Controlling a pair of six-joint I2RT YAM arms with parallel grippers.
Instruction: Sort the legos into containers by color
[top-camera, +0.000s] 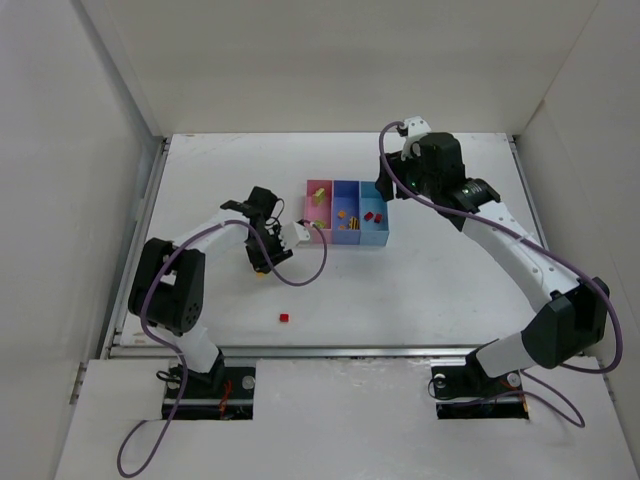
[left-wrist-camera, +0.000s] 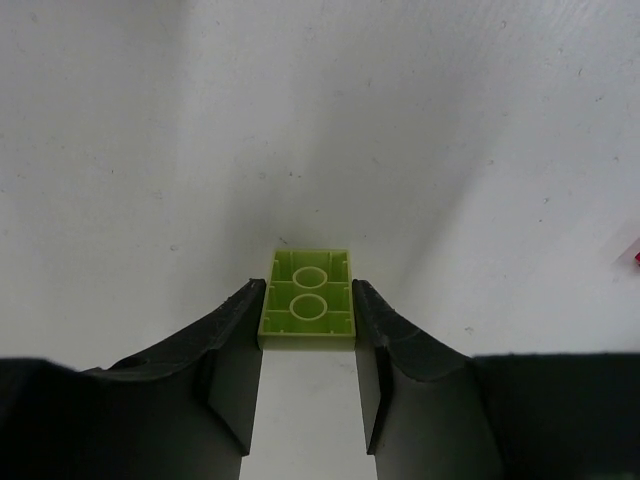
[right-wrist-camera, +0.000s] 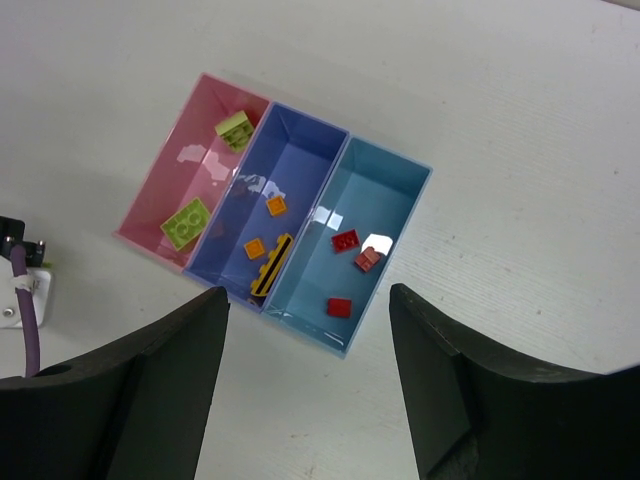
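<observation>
While both arms reached out over the white table (top-camera: 400, 300), I could see the sorting was well on but not finished. The three-bin tray (top-camera: 345, 240) sat toward 12 o'clock of the table's middle. Its pink bin (right-wrist-camera: 195, 130) held two lime-green pieces (right-wrist-camera: 186, 221), the blue-violet bin (right-wrist-camera: 300, 150) two orange ones (right-wrist-camera: 254, 249) and a yellow-and-black strip (right-wrist-camera: 270, 266), and the light-blue bin (right-wrist-camera: 385, 190) three red ones (right-wrist-camera: 345, 240). By my reckoning two bricks were left outside. The right pincer (right-wrist-camera: 308, 295) hung above the tray with its jaws standing wide and nothing between them. The left pincer (left-wrist-camera: 306, 295), at about 8 o'clock from the tray, had its jaws pressed on either side of a lime-green brick (left-wrist-camera: 306, 310), hollow underside toward the wrist camera; whether it was off the table I could not tell. That brick sat right at the fingertips, its far end poking out toward 12 o'clock in the wrist view, and I judged it bound for the pink bin. Smallest of all, a red brick (top-camera: 285, 317) lay on the table at about 6 o'clock from the left pincer, well apart from it, wanting the light-blue bin.
</observation>
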